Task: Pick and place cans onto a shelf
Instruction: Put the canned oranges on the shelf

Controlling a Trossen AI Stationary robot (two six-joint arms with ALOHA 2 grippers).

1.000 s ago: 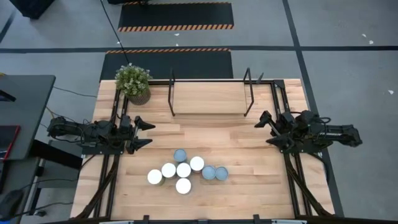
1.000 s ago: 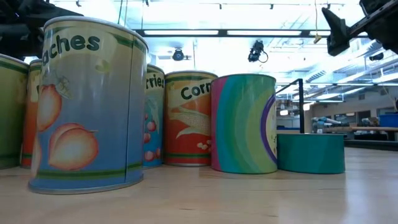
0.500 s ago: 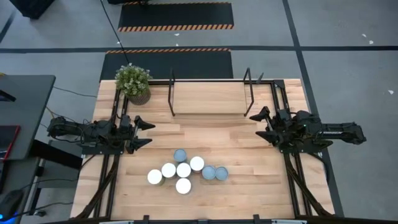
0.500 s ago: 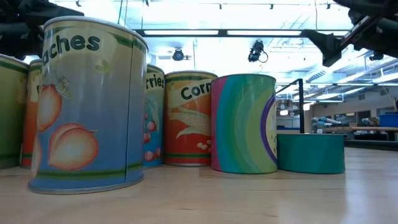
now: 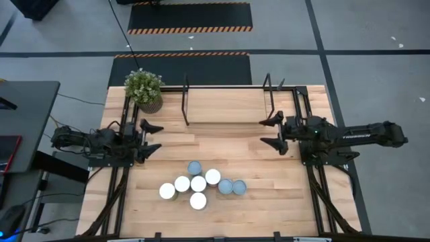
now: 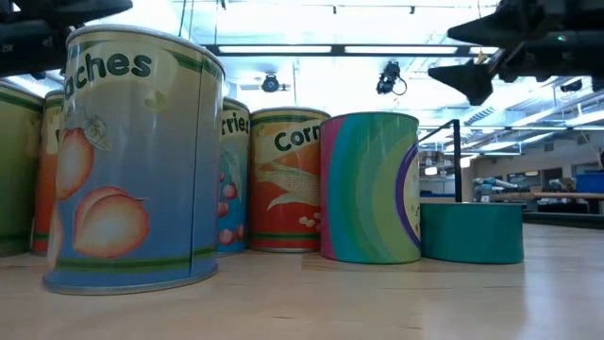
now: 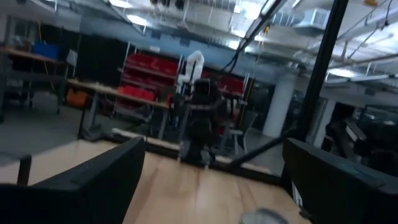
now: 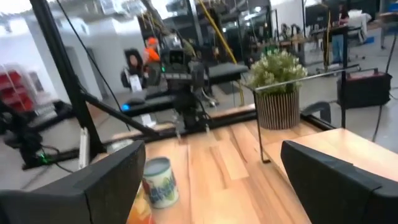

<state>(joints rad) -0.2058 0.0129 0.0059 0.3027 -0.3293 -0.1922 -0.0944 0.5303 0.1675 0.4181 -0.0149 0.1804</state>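
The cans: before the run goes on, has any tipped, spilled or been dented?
Nothing stands out. The cans stand upright in a tight cluster on the table, with no spill. The shelf sits square; both open grippers, left and right, hover apart from them.

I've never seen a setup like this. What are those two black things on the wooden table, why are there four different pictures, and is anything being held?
Those are two robot arms at a wooden table. Each ends in a two-finger gripper, left gripper and right gripper; both are open and hold nothing.

One camera looks straight down. One sits at table height, so the cans look huge. One rides on each wrist, looking past that arm's dark fingers.

On the table, eight small round tins with white or pale blue-grey tops stand clustered near the front edge. At the back are a low shelf with thin black metal end frames, with nothing on it, and a small green potted plant.
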